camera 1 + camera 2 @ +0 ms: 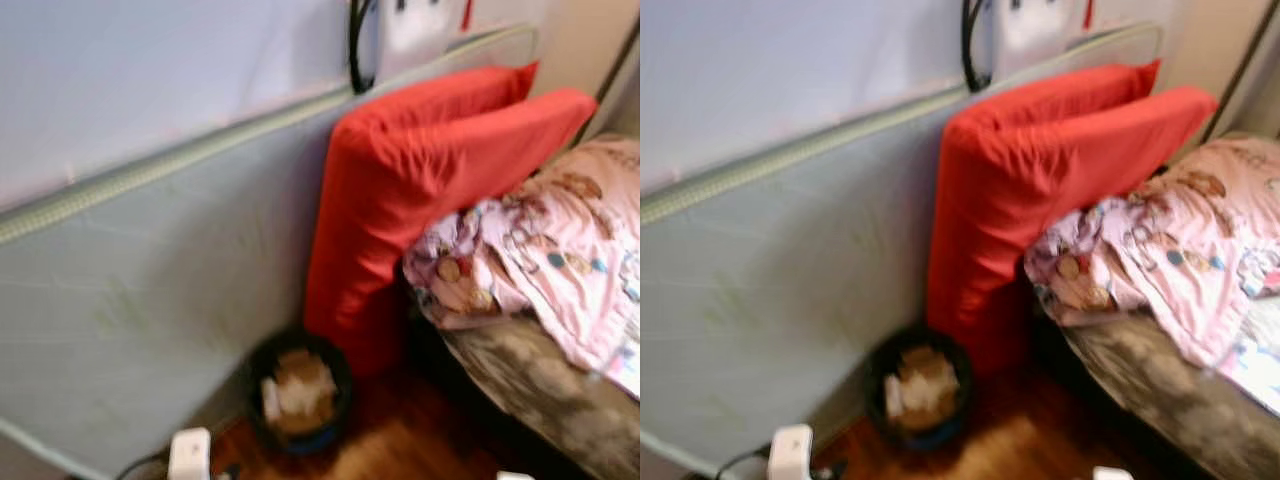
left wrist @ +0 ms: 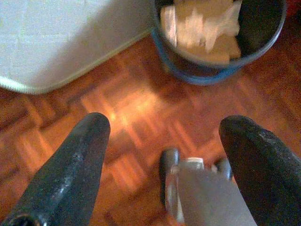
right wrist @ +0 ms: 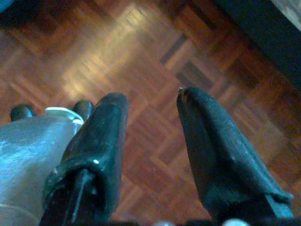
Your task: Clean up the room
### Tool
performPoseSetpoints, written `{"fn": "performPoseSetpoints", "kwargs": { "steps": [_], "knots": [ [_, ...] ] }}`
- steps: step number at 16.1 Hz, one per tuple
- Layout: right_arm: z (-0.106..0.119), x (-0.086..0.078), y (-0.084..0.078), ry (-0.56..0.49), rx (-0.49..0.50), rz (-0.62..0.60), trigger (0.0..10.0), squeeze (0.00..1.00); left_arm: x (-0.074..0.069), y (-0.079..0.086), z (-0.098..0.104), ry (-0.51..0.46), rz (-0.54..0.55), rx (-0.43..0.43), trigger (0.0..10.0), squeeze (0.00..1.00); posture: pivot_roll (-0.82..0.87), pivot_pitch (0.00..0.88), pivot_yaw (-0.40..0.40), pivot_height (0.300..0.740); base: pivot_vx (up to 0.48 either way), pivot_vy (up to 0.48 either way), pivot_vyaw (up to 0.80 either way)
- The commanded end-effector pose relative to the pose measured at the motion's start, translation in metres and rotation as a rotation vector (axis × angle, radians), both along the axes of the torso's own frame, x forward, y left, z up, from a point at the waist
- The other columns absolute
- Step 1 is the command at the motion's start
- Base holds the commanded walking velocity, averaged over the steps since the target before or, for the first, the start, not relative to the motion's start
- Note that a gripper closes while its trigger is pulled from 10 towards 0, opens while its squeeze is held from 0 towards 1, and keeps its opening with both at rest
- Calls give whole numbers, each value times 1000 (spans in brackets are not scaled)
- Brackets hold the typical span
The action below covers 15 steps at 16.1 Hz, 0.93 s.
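A dark round bin (image 1: 297, 392) holding crumpled paper and cardboard stands on the parquet floor, at the foot of a folded red cushion (image 1: 420, 190). In the left wrist view the same bin (image 2: 221, 37) lies just ahead of my left gripper (image 2: 165, 125). That gripper hangs open above the floor with nothing between its fingers. My right gripper (image 3: 153, 96) is open too, empty, over bare parquet (image 3: 141, 47). A pink patterned blanket (image 1: 545, 260) lies rumpled on the bed at the right. The eye views are blurred.
A pale grey mattress (image 1: 150, 290) leans against the wall on the left, its lower edge (image 2: 56, 52) on the floor. The bed's dark side (image 1: 530, 385) runs along the right. A black cable (image 1: 355, 45) hangs on the wall. Open parquet lies between bin and bed.
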State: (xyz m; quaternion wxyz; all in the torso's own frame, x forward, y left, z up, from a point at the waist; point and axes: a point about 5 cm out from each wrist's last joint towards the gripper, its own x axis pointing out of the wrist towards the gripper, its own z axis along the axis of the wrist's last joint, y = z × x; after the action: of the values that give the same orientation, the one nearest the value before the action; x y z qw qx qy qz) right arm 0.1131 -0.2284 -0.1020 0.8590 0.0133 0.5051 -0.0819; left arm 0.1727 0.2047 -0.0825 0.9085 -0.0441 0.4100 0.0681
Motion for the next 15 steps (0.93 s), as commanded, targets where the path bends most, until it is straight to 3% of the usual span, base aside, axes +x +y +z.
{"fn": "performPoseSetpoints", "kwargs": {
  "steps": [1, 6, 15],
  "knots": [
    [5, 30, 15, -10, 140, -62, 10000, 0, -33, 35, -9, 201, -62, 82, 10000, 0, 4, 0, 0, 740, 0, -300, 0],
    [6, 31, 13, -11, 134, -56, 10000, 0, -33, 38, -8, 193, -32, 70, 10000, 0, 6, 0, -8, 740, 0, -281, 0],
    [6, 32, 12, -16, 138, -62, 10000, 0, -33, 39, -8, 186, -21, 64, 10000, 0, 10, 0, -15, 740, 0, 0, 0]
  ]
}}
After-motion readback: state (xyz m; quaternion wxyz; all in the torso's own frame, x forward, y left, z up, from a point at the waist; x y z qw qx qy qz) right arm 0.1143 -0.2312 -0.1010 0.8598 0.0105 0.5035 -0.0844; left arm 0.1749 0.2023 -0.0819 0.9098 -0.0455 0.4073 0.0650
